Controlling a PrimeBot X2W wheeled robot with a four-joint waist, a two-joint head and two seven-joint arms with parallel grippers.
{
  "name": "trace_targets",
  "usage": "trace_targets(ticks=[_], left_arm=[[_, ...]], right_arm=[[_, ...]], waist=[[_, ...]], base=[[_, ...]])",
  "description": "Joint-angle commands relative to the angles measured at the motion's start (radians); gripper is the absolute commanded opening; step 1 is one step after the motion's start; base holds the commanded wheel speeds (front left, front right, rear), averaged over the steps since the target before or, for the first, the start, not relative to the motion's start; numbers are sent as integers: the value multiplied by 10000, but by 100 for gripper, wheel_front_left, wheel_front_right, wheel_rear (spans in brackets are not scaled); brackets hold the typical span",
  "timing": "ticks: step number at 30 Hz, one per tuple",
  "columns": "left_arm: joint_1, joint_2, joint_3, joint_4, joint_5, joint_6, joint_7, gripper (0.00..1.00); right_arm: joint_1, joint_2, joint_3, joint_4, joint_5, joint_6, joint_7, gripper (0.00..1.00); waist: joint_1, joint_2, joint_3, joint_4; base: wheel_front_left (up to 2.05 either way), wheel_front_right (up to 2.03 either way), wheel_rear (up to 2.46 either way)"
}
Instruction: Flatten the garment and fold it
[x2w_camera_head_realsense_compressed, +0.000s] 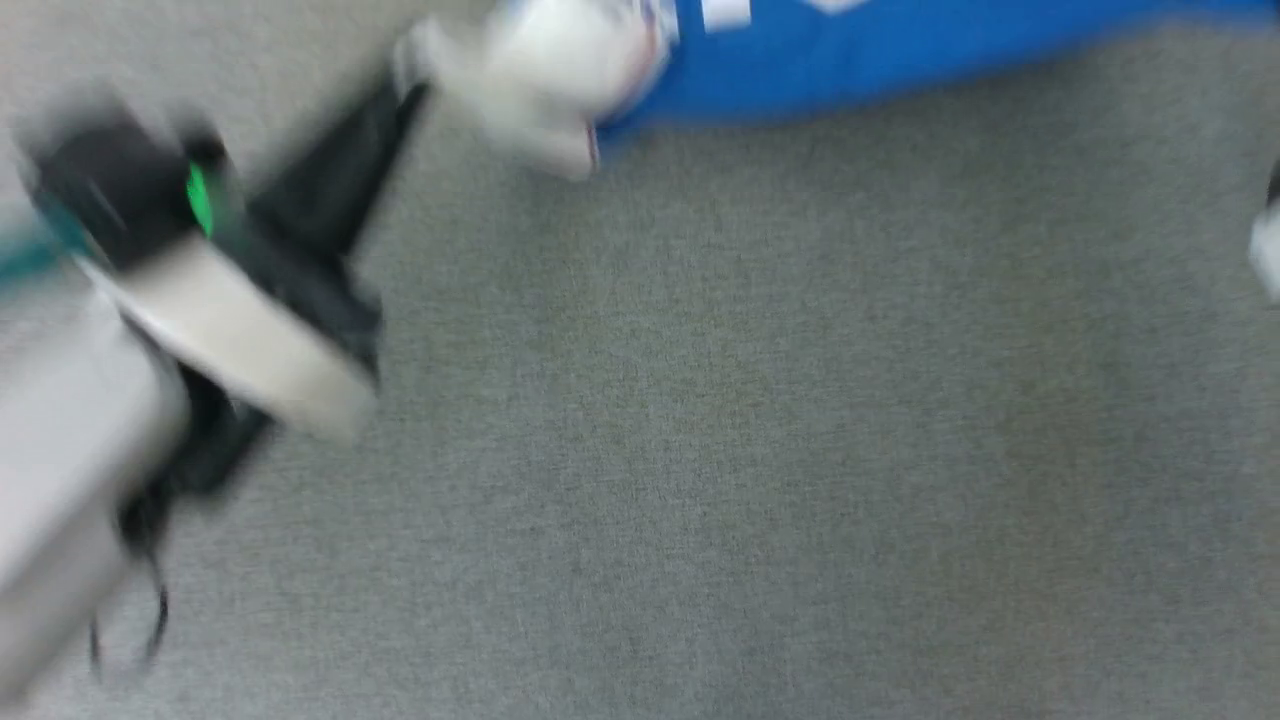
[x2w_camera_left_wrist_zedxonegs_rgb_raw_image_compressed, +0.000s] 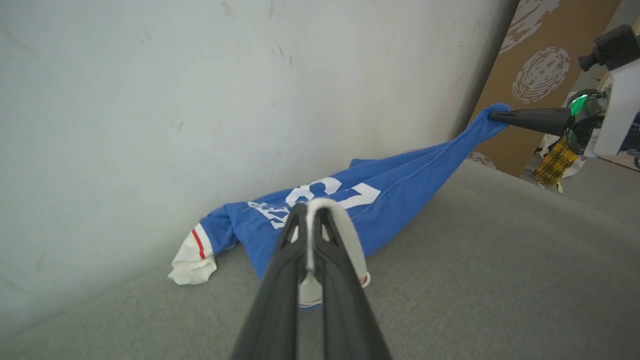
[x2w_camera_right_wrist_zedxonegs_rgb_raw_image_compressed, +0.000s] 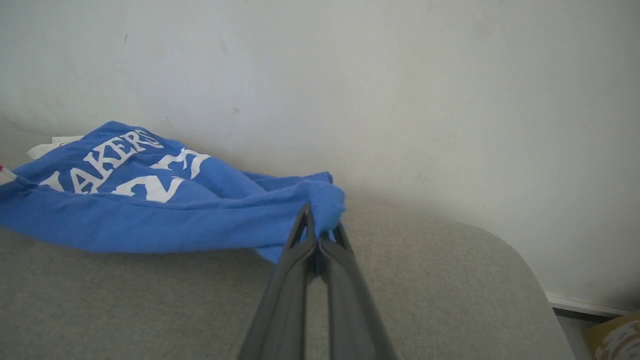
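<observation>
Two grips on garment (x2w_camera_left_wrist_zedxonegs_rgb_raw_image_compressed: 400, 200), left gripper (x2w_camera_left_wrist_zedxonegs_rgb_raw_image_compressed: 310, 210) clamping white sleeve (x2w_camera_left_wrist_zedxonegs_rgb_raw_image_compressed: 347, 232), right gripper (x2w_camera_right_wrist_zedxonegs_rgb_raw_image_compressed: 320, 220) clamping blue corner (x2w_camera_right_wrist_zedxonegs_rgb_raw_image_compressed: 327, 200), wrist views show lettering (x2w_camera_right_wrist_zedxonegs_rgb_raw_image_compressed: 107, 155)

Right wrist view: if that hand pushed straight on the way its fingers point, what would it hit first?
The right hand is shut on the bright blue jersey T-shirt, so that bunched cloth comes first; behind it, probably the pale wall.

Matt blue cloth garment (x2w_camera_right_wrist_zedxonegs_rgb_raw_image_compressed: 165, 220) on rough-woven grey upholstery (x2w_camera_right_wrist_zedxonegs_rgb_raw_image_compressed: 450, 300).
</observation>
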Motion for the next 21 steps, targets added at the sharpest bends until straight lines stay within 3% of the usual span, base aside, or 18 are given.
trace_targets(ticks=[1,6,10,18,21], left_arm=[[426,97,-127,-136,-14,172,-72,0],[3167,221,-814,-859,-815,1240,-196,0],[4787,234,-1156,-920,-1442,1759,-243,0],[6782,172,-2043,-538,-3101,1828,520,0],[7339,202,-2340,-361,-3731,1798,982,0]], right_arm=[[424,145,-139,-207,-74,-11,74,0],[3255,1118,-1181,-1365,-153,-11,656,0],[5030,1467,-1735,-1742,-488,-11,1005,0],[7829,2039,-2363,-1567,-455,-11,1800,0],[8585,1940,-2269,-1476,-384,-11,2144,0]], waist=[[3,-1,-968,71],[3,-1,-1815,13],[3,-1,-2369,51],[3,-1,-3322,191],[3,-1,-3615,204]], base=[[0,0,0],[0,0,0],[0,0,0],[0,0,0],[0,0,0]])
